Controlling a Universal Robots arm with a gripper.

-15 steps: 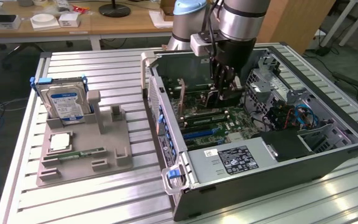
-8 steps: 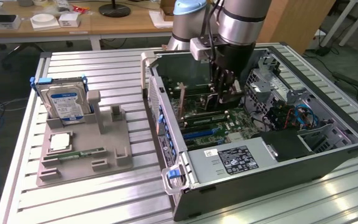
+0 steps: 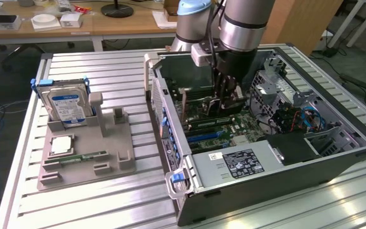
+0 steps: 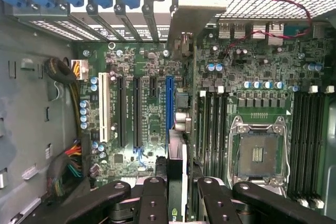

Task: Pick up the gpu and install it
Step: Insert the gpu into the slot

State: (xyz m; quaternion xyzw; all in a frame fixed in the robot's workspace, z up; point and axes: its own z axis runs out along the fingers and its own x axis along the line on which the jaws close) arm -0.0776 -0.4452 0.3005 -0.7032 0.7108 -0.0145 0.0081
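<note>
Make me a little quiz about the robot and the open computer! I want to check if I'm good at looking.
1. What does the gripper hold? A the gpu, B a cup, C a screwdriver.
2. True or false: the computer case lies open on the table.
3. Fill in: the long slot nearest the gpu is coloured ____.
Key: 1 A; 2 true; 3 blue.

Count: 1 gpu, 1 hard drive, 1 memory stick, 1 grey holder, 1 open PC case, 1 arm.
</note>
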